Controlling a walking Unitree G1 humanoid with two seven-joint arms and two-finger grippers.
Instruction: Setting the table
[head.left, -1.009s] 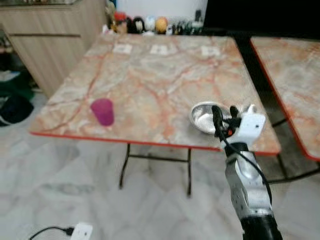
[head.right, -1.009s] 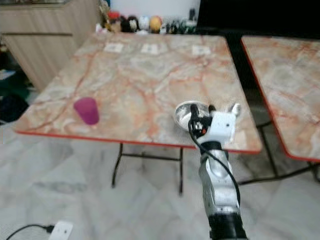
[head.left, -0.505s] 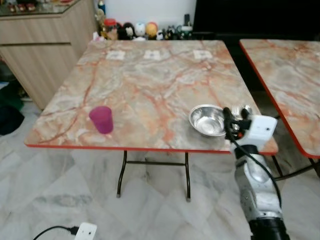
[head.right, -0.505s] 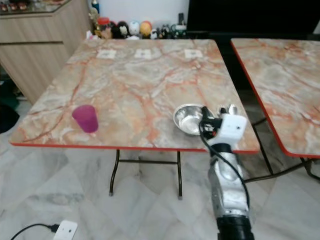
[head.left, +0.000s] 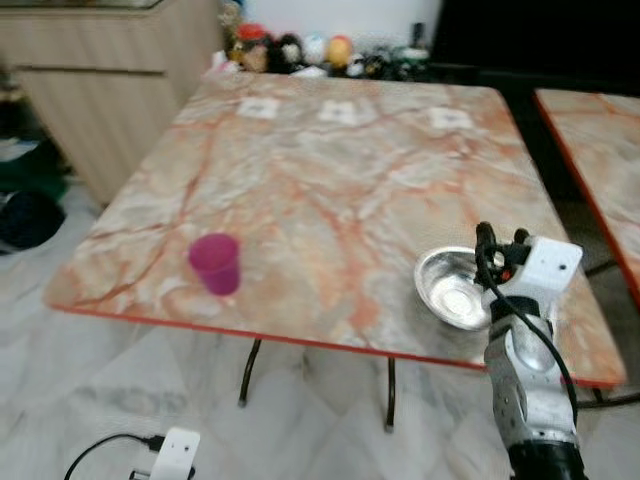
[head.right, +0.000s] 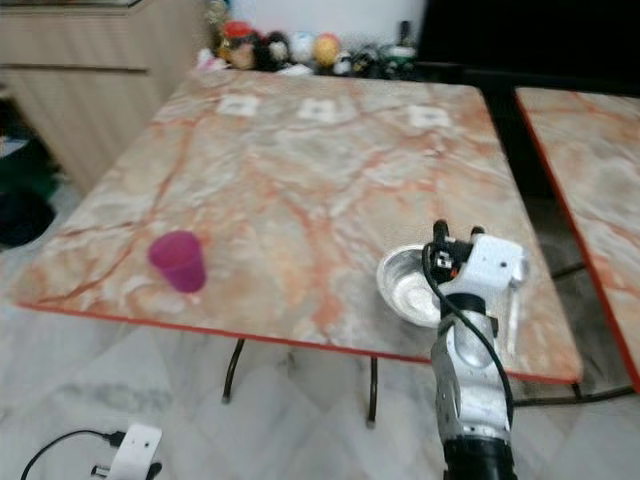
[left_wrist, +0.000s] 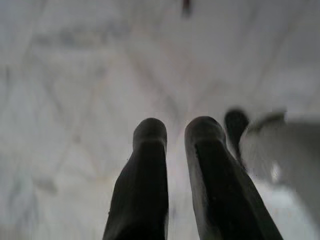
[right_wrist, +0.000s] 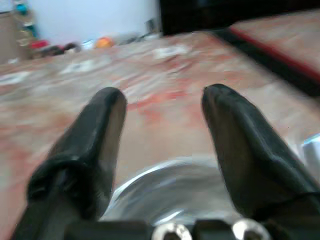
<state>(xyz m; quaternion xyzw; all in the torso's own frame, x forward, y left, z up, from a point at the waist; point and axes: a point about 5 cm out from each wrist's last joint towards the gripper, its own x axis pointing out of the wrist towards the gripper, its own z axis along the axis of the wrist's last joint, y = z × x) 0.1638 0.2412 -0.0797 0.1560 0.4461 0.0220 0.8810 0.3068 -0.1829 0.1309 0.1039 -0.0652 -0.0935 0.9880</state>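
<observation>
A marble-patterned surface (head.left: 330, 170) with a red edge stood before the robot, and a second one like it (head.left: 600, 150) lay well apart to the right across a dark gap. Near the front right corner of the first sat a shiny metal bowl (head.left: 452, 290), upright. The right pincer (head.left: 497, 240) hovered at the bowl's right rim, its two black fingers (right_wrist: 95, 135) spread apart and released, grasping nothing; in the right wrist view the bowl (right_wrist: 170, 187) lay just below and between them. A piece of cutlery (head.right: 513, 315), too blurred to name, lay on the surface just to the right of the bowl, partly behind the arm. A purple cup (head.left: 215, 263) stood upright near the front left edge, well apart from the bowl. Three small white cards (head.left: 340, 112) lay in a row toward the far edge, and a cluster of small figurines (head.left: 300, 50) stood beyond it beside a wooden cabinet (head.left: 100, 70). A white part of the left pincer, with a black cord (head.left: 170, 455), showed above the tiled floor (head.left: 60, 400). The left pincer (left_wrist: 175, 137) hung over the floor, its fingers nearly together and empty.
</observation>
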